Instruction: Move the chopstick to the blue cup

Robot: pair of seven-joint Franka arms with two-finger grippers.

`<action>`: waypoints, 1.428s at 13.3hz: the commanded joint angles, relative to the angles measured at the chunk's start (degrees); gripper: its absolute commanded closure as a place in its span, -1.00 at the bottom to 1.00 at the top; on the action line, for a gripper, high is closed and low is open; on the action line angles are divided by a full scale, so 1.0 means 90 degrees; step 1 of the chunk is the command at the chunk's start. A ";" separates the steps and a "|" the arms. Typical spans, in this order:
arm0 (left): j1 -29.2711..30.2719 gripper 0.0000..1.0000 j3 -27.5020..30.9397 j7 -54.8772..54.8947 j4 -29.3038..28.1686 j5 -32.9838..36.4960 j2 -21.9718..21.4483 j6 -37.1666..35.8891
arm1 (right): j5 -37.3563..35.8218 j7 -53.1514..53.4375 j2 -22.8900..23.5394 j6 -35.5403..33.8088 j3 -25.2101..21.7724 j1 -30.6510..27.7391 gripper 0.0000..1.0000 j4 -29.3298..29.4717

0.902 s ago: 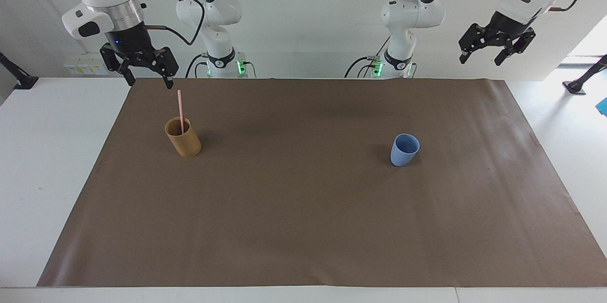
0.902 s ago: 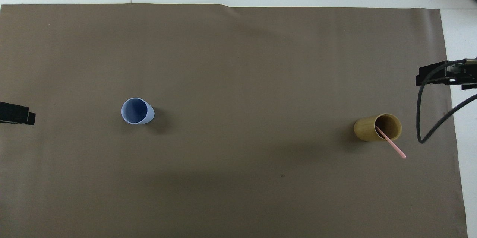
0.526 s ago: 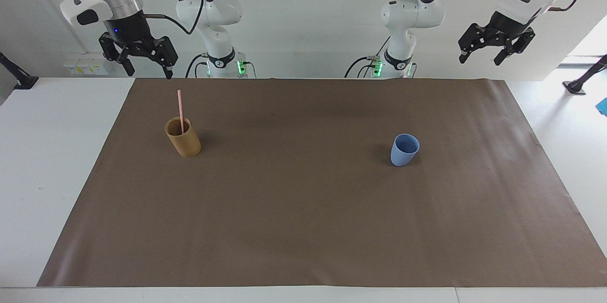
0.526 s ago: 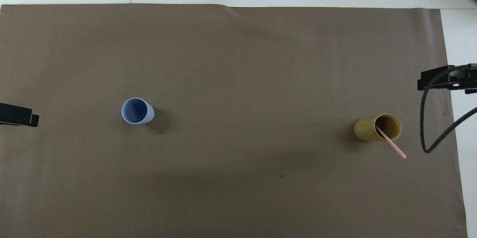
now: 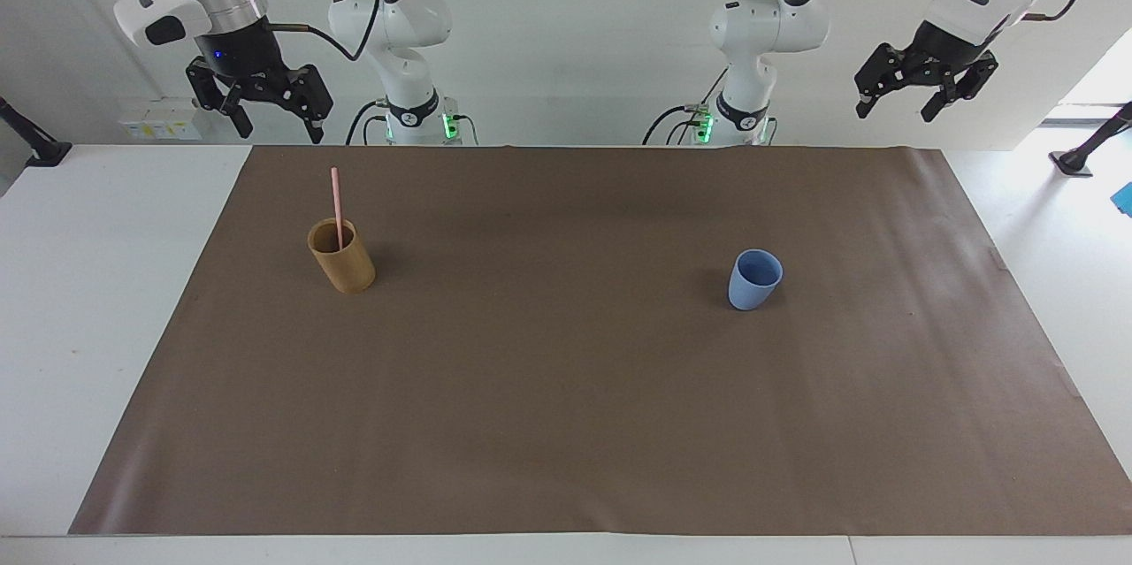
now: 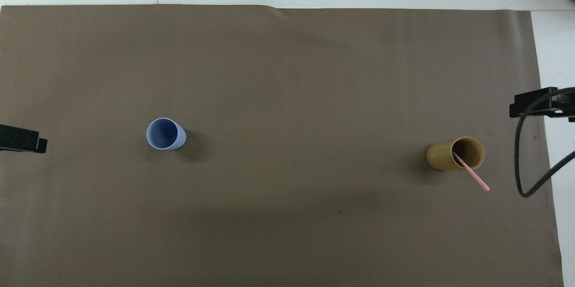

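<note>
A pale pink chopstick (image 5: 336, 201) stands in a tan-brown cup (image 5: 345, 264) toward the right arm's end of the mat and leans toward the robots in the overhead view (image 6: 471, 174). The light-blue cup (image 5: 754, 281) stands upright and empty toward the left arm's end, also in the overhead view (image 6: 165, 134). My right gripper (image 5: 279, 133) is open and empty, raised in the air above and apart from the chopstick's top. My left gripper (image 5: 893, 112) is open and empty, held high over the left arm's end of the table, where it waits.
A brown mat (image 5: 566, 423) covers most of the white table (image 5: 97, 300). In the overhead view only a black finger of the right gripper (image 6: 534, 102) with its dangling cable and one of the left gripper (image 6: 22, 139) show at the view's edges.
My right gripper has risen and drawn back a little toward the robots, away from the chopstick's top. The left gripper, both cups and the chopstick have hardly moved.
</note>
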 commanded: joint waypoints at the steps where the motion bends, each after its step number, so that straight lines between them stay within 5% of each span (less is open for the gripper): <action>1: 0.0137 -1.00 -0.0063 -0.0013 -0.0370 -0.0109 -0.0145 0.0169 | 0.0130 0.0016 -0.0115 -0.0044 0.0012 -0.0045 -1.00 -0.0114; 8: 0.0128 -1.00 -0.0063 -0.0276 -0.1306 -0.0109 -0.0067 0.1300 | 0.0120 0.0016 -0.0115 -0.0034 0.0032 -0.0036 -1.00 -0.0104; 13: 0.0050 -1.00 -0.0073 -0.0481 -0.2643 -0.0138 0.0030 0.2978 | 0.0130 0.0016 -0.0115 -0.0044 0.0012 -0.0045 -1.00 -0.0104; 19: -0.0448 -1.00 -0.0083 -0.1077 -0.2978 -0.0148 0.1083 0.4551 | 0.0130 0.0016 -0.0154 -0.0141 -0.0017 -0.0074 -1.00 -0.0153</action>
